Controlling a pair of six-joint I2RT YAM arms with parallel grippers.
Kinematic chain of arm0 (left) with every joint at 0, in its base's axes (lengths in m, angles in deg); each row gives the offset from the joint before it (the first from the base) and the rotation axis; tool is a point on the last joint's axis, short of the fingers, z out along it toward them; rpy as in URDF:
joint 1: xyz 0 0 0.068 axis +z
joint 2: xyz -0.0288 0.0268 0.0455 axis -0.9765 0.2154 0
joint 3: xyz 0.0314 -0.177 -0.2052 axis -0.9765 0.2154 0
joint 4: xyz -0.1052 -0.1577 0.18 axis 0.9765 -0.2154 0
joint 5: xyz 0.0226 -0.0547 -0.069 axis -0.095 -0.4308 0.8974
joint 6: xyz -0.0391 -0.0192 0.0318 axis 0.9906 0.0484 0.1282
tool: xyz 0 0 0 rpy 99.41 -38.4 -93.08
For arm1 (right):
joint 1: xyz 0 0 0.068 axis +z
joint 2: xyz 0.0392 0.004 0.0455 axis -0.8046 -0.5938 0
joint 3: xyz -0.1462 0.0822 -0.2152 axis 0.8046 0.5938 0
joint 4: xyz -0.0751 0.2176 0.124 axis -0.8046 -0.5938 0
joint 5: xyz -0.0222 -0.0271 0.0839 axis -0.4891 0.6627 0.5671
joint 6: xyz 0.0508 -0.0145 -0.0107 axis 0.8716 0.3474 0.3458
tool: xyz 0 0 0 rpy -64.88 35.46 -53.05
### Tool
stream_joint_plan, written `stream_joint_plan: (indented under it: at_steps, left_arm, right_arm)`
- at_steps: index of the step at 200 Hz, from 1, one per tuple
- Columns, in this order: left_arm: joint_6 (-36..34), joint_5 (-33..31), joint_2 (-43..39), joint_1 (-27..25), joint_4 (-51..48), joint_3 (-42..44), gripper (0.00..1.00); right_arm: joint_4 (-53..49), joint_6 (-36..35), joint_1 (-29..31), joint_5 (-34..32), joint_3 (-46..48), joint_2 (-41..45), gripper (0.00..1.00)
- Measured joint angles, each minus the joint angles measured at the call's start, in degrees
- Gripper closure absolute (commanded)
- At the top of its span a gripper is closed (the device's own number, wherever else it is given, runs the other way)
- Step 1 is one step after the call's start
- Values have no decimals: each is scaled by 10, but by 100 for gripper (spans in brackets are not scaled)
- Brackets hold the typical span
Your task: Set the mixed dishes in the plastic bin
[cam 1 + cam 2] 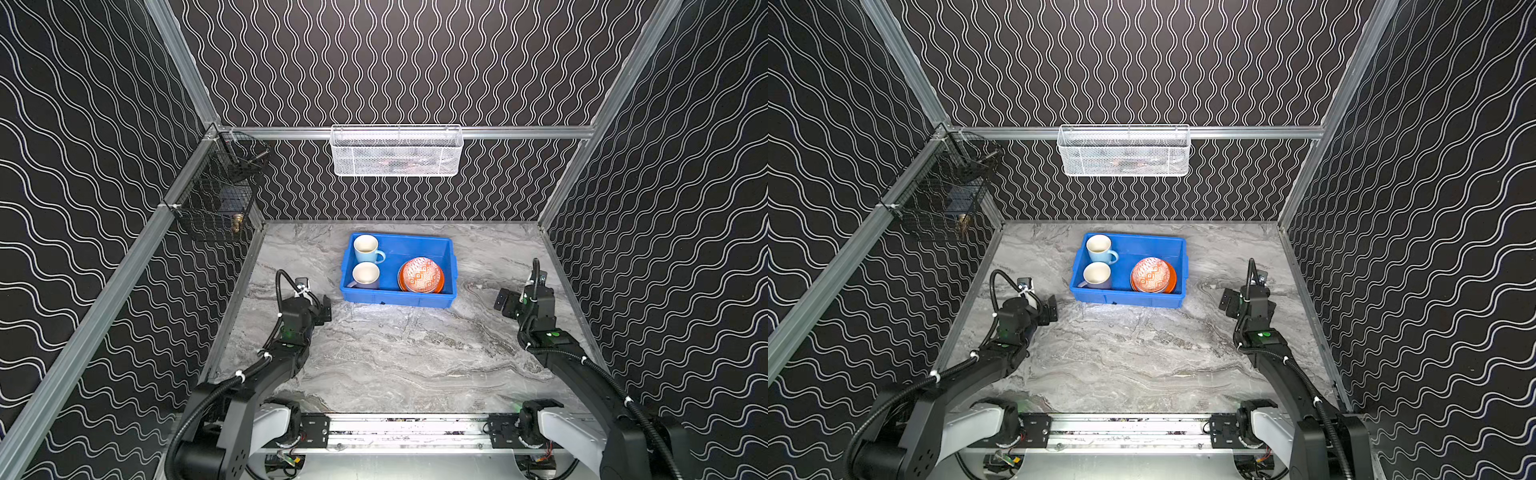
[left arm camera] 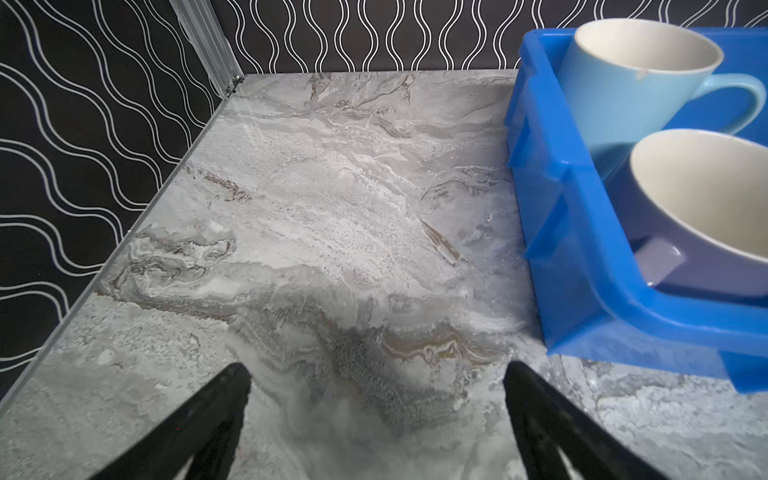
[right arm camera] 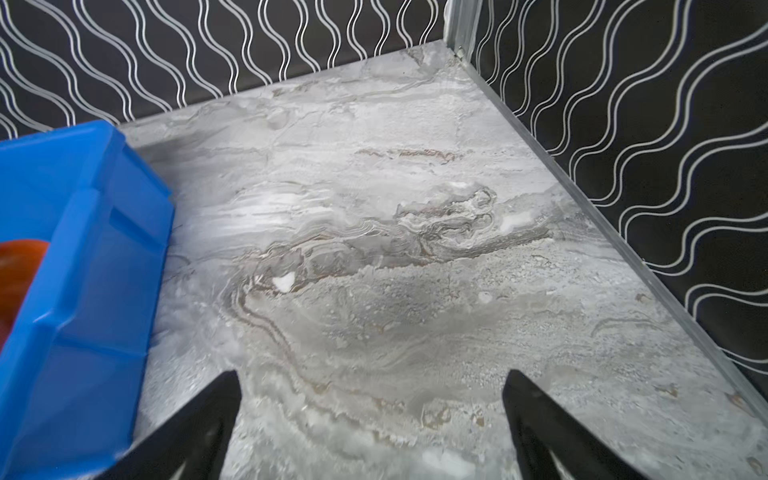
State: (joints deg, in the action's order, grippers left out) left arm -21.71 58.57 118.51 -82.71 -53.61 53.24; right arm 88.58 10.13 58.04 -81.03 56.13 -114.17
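Bin (image 1: pixel 397 300) of blue plastic sits on the grey table (image 1: pixel 395 361). The light blue mug (image 1: pixel 368 248) stands in the bin's far left corner. The lavender mug (image 1: pixel 365 276) stands just in front of it, in the near left corner. The patterned bowl (image 1: pixel 420 274) rests on an orange plate (image 1: pixel 442 282) at the bin's near right side. The left gripper (image 2: pixel 376 370) hangs near the bin's left side, fingers spread wide, holding nothing. The right gripper (image 3: pixel 372 374) hangs off the bin's right side, fingers spread wide too, holding nothing.
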Motion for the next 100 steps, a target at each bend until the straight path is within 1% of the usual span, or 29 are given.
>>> stream_joint_plan:
  at_steps: [19,55,88,100]
  left_arm:
    - [0,0,24,1,62,17,1]
    - [0,6,89,1,137,24,2]
    - [-3,2,157,12,213,18,2]
    - [-3,11,193,21,257,17,2]
  right_arm:
    - [71,-3,-9,7,32,-21,1]
    - [195,-12,-21,17,73,-79,1]
    - [303,-29,-23,29,85,-155,1]
    - [321,-36,-24,31,80,-175,1]
